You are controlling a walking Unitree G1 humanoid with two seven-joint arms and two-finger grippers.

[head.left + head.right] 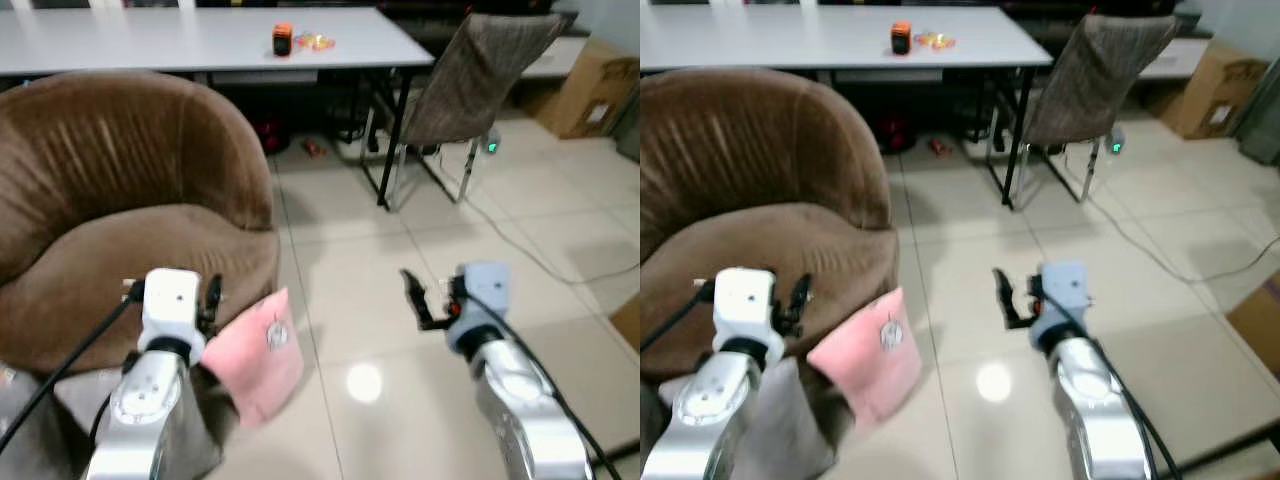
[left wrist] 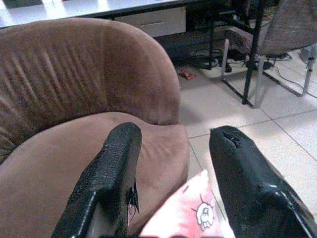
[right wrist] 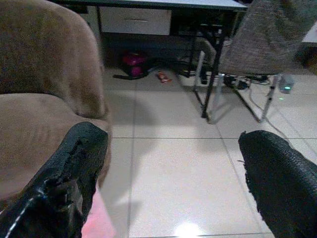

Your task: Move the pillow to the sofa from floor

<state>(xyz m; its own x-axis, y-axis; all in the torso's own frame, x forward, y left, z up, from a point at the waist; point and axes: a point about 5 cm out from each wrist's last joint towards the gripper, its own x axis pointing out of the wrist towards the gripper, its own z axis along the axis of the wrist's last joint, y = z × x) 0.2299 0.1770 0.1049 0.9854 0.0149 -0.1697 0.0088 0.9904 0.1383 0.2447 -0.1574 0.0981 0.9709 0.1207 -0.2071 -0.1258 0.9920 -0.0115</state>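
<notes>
pink pillow (image 1: 255,352) leans on the floor against the brown sofa (image 1: 120,250), at five o'clock of its seat; left gripper (image 2: 171,163) released above it, right gripper (image 3: 173,173) spread empty. a shallow corner pinch could slip.

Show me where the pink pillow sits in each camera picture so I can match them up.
Left eye view: pink pillow low, left of centre, against the brown sofa.
Right eye view: pillow low, left of centre, by the sofa front.
Left wrist view: pillow at the bottom edge, between the left gripper fingers.
Right wrist view: a pink patch at the bottom edge.
Shared landmark: the brown sofa.
</notes>
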